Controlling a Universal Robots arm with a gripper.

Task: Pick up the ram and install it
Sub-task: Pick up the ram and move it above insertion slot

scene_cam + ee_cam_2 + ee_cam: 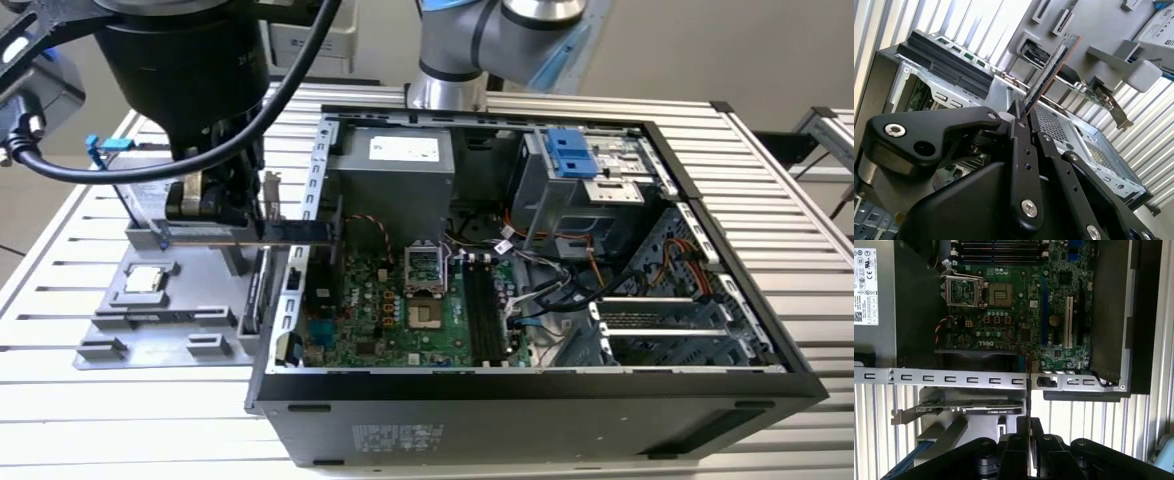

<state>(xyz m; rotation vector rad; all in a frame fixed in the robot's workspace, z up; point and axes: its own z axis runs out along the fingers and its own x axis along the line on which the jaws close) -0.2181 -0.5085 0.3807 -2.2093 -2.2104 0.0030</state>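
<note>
One stick is in play: the gripper (227, 236) has its fingers pinched on the ram (291, 233), holding it level in the air above the grey tray (107, 330). The ram's far end reaches the open case's (534, 385) side wall. Down on the tray sits the CPU (144, 281), and in the first wrist view the motherboard (1019, 305) lies ahead of the stick.

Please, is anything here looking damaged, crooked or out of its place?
Nothing looks damaged or spilled. The gripper has its jaws shut on the ram, level above the grey tray beside the open computer case. Only the CPU socket stands open, its cover flipped up.
</note>
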